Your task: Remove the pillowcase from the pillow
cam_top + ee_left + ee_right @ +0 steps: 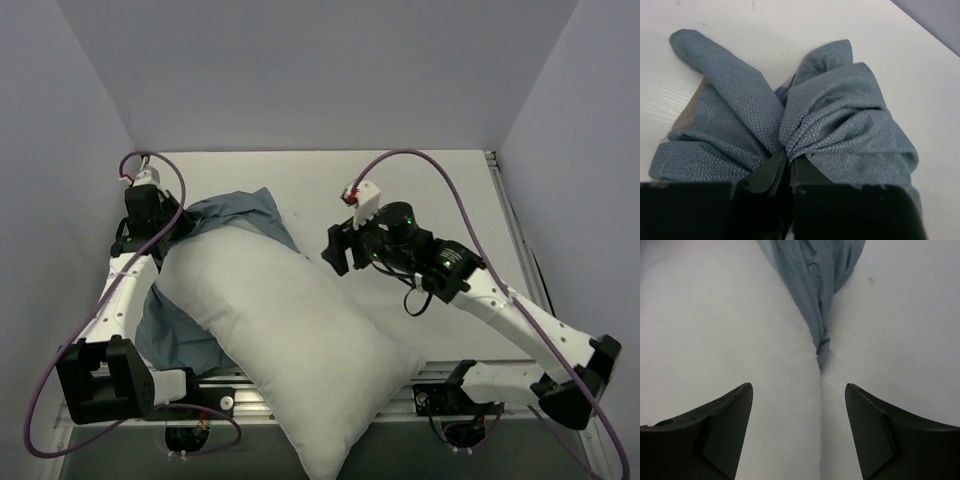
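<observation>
The left gripper (158,228) is clamped shut on the pillowcase (240,212). In the left wrist view its dark fingers (765,172) meet with only a pinch of bunched blue cloth between them, and the pillowcase (840,115) fans out ahead of the left gripper (786,159) in two thick folds over the white table (790,25). A tan patch (691,109) shows at the edge of the fold to its left. From above, most of the cover lies crumpled just ahead of and beside this gripper, and more of it trails back under the near side of the pillow (290,340). The pillow lies bare and slantwise across the table (440,180), with one end touching the left gripper and the other hanging past the table's near edge. The right gripper (338,250) is spread wide and holds nothing, poised beside the pillow's far long edge. In its own camera the right gripper (797,389) has both fingers (725,430) well apart. The pillow (715,315) fills the space below and to its left, and bare tabletop (900,325) lies to its right. A twisted tail of the pillowcase (815,280) runs down between them from straight ahead, ending short of the fingertips.
</observation>
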You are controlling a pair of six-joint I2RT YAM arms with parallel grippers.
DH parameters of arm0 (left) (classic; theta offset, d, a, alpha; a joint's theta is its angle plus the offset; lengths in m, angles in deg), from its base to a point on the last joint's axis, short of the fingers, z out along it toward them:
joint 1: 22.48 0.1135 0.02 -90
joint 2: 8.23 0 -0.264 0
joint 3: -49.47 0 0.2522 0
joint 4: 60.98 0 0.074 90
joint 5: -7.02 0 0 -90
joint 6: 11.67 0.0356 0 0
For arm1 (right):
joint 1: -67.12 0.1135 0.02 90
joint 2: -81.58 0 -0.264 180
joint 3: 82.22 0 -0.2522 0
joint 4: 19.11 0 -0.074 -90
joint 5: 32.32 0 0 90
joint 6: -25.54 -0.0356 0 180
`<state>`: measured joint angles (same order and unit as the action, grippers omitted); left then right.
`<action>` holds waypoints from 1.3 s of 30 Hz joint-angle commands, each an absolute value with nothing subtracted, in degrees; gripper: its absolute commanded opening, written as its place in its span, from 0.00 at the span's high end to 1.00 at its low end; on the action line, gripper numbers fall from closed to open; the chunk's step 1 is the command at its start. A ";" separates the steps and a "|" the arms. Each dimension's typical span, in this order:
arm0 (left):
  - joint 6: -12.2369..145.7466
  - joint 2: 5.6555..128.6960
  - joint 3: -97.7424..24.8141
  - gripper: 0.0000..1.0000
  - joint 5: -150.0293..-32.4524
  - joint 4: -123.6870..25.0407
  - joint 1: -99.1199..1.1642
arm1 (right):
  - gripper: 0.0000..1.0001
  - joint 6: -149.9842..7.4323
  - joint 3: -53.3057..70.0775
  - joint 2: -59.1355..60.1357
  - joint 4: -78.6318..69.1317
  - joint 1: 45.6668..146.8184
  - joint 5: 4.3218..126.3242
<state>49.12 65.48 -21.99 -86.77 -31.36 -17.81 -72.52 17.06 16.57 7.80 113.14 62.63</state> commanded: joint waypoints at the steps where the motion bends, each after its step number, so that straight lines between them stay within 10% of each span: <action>1: 48.19 60.43 -20.64 0.95 -91.77 -33.43 -19.49 | 0.28 -72.37 14.95 11.20 2.39 115.89 67.79; 7: 51.43 53.05 -19.31 0.94 -91.59 -27.19 -19.67 | 0.01 -75.54 10.47 0.73 -3.41 123.77 67.27; 22: 56.18 51.98 -15.36 0.94 -94.67 -24.99 -19.23 | 0.00 -72.83 -2.55 -30.09 0.34 128.38 66.01; 23: 56.45 51.71 -15.36 0.94 -93.71 -24.90 -19.14 | 0.04 -71.94 -2.55 -31.95 1.50 128.38 69.77; 28: 56.98 51.36 -15.53 0.94 -93.35 -24.72 -18.09 | 1.00 -70.35 5.76 -35.23 2.74 128.46 74.20; 39: 54.78 57.32 -21.94 0.98 -86.50 -24.72 -15.10 | 1.00 -66.75 20.38 -10.72 12.66 128.20 74.20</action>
